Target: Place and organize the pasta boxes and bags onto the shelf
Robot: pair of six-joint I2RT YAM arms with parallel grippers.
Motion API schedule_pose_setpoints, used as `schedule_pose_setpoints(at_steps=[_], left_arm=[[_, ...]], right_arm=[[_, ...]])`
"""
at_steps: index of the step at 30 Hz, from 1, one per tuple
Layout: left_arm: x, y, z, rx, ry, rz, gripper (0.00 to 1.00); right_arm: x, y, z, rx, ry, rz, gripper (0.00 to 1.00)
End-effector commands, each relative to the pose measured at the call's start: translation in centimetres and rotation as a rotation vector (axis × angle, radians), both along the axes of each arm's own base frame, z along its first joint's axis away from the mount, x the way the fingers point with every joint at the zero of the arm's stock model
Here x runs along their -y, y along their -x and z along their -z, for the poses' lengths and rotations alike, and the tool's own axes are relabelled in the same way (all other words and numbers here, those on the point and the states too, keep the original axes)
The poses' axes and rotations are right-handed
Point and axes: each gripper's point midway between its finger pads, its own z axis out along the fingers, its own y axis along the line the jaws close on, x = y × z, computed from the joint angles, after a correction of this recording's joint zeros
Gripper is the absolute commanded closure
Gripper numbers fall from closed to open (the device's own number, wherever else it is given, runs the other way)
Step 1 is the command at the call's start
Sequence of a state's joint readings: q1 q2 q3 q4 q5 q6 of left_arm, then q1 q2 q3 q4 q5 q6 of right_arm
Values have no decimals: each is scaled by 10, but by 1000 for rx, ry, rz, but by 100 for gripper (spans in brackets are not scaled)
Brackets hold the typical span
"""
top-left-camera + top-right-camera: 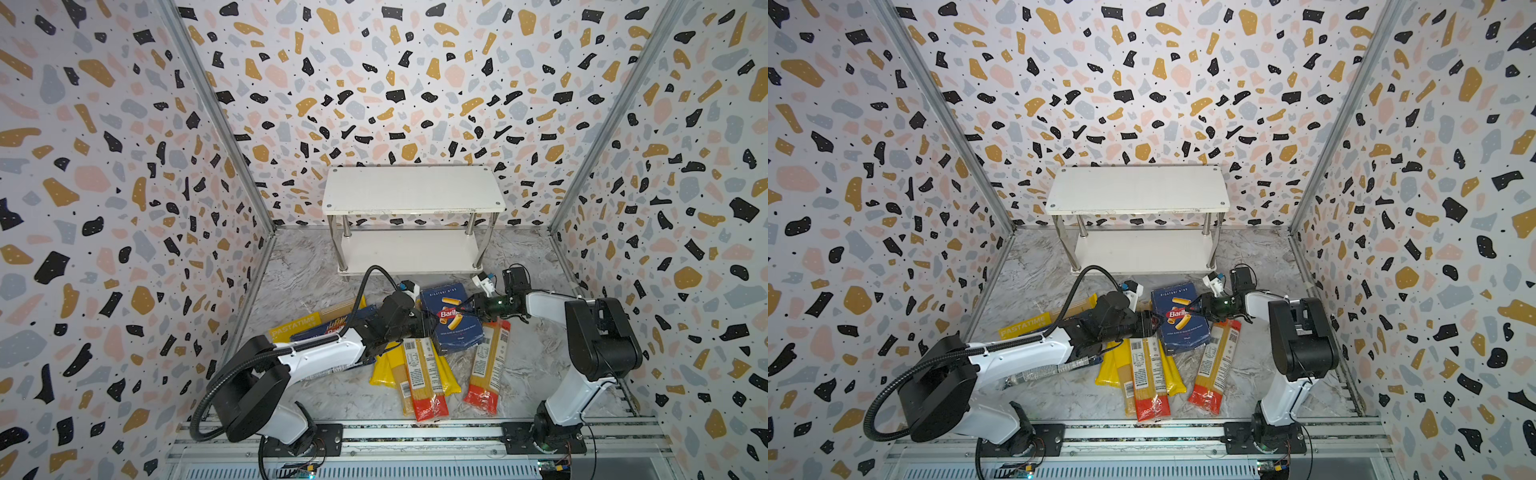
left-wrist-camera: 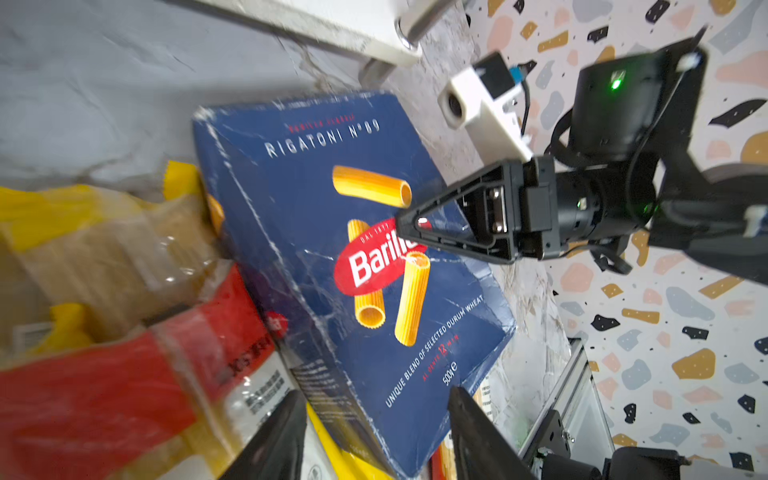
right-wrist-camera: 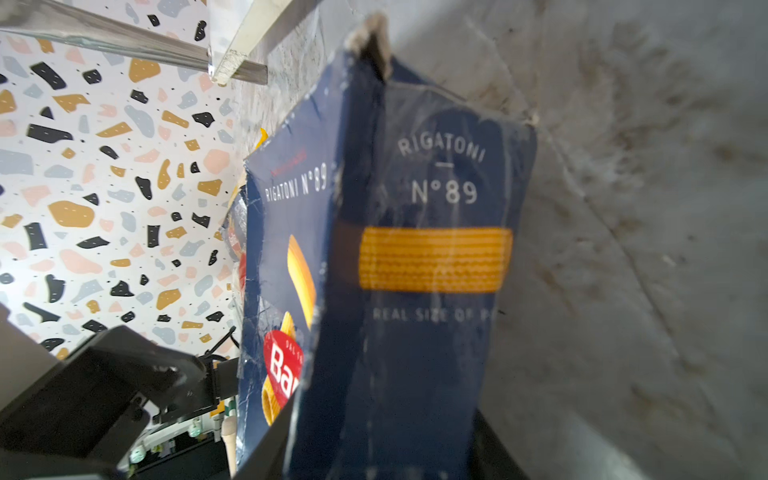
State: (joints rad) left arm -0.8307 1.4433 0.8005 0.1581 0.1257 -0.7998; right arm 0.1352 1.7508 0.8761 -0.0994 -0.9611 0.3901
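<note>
Zero items shelved: we are finding both white boards of the shelf [image 1: 411, 189] bare in both top views, with the unit standing against the back wall.
Progress: we are judging the task as barely begun; the first pick is in hand and every placement is left.
Rigatoni box [image 1: 455, 334]: it is lying tilted, front face up, just in front of the shelf, with its lower part resting on the bags.
Right tool [image 1: 471, 309]: it is clamping the rigatoni box across its thickness at the right edge, and in the left wrist view one finger is pressing the front face at the red logo.
Left tool [image 2: 376, 395]: its jaws are standing apart astride the near corner of the box; we are unable to tell whether either pad is touching.
Narrow box [image 1: 337, 325]: it is lying on the tabletop [image 1: 532, 365], partly under the left arm, beside the PASTATIME bag [image 1: 293, 328].
Red-ended bag [image 1: 428, 382]: it is lying over a plain yellow bag [image 1: 382, 370] below the rigatoni box.
Second red-ended bag [image 1: 488, 365]: it is lying just to the right.
Remaining: we are counting both boxes and all bags to move, then arrange.
</note>
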Motion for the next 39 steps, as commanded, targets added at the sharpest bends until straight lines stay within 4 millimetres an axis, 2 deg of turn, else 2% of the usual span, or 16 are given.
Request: schedule_pose_setpoints(at_steps=[1, 4, 12, 15, 18, 21, 30, 39], left_arm=[[-17, -5, -6, 23, -27, -32, 41], [-25, -7, -11, 37, -39, -40, 31], [-50, -8, -17, 83, -102, -76, 15], [-59, -5, -9, 71, -105, -92, 13], [-59, 1, 3, 42, -97, -82, 15], [-62, 4, 7, 32, -102, -80, 15], [-89, 0, -21, 104, -139, -150, 8], [-113, 3, -41, 147, -139, -203, 1]], right_arm=[[-17, 20, -42, -12, -167, -81, 72], [-16, 20, -50, -1, -171, -75, 74], [-14, 19, -71, 45, -184, -44, 78], [-14, 20, -68, 40, -174, -41, 78], [-14, 25, -58, 11, -183, -38, 80], [-15, 29, -62, 10, -211, -28, 81], [-19, 36, -108, 94, -243, -41, 84], [-18, 43, -139, 140, -267, -30, 85]])
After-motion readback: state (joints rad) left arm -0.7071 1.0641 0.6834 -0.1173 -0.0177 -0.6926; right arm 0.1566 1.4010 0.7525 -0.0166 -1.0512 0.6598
